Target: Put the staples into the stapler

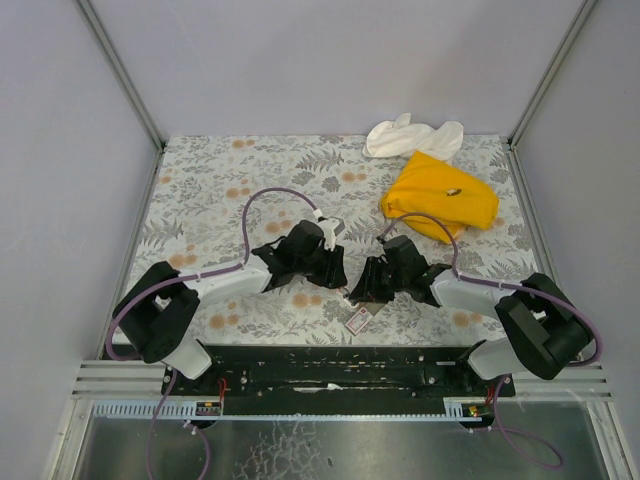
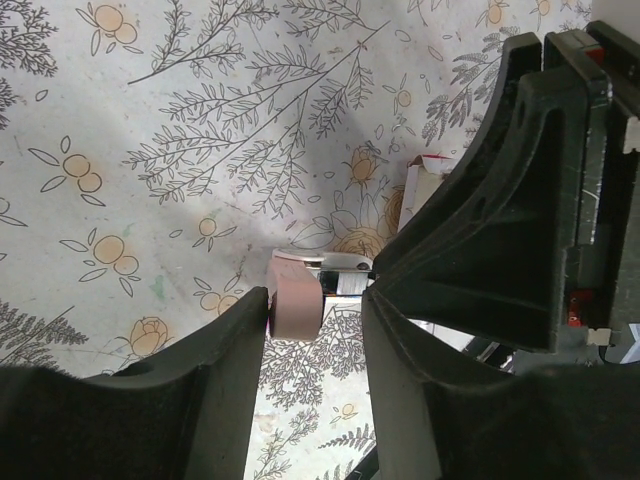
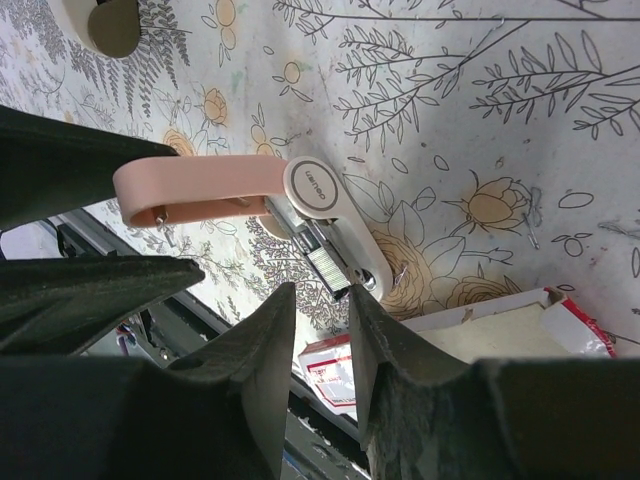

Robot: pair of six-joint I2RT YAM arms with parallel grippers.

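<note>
The stapler (image 3: 312,187) hangs open just above the floral table, its pink top arm (image 3: 190,185) swung away from the white base (image 3: 365,255). A silver strip of staples (image 3: 330,268) sits in the metal channel. My right gripper (image 3: 318,292) is open, its fingertips either side of the strip's end. My left gripper (image 2: 316,296) is open around the pink arm's tip (image 2: 295,295), which touches one finger. The staples box (image 1: 358,320) lies near the front edge, with its tan inner tray (image 3: 500,335) beside the red-and-white sleeve (image 3: 335,365). In the top view both grippers (image 1: 335,262) (image 1: 362,288) meet and hide the stapler.
A yellow cloth (image 1: 440,195) and a white cloth (image 1: 410,137) lie at the back right. The black base rail (image 1: 330,365) runs along the near edge, just in front of the box. Enclosure walls stand on both sides. A loose staple (image 3: 530,232) lies on the table.
</note>
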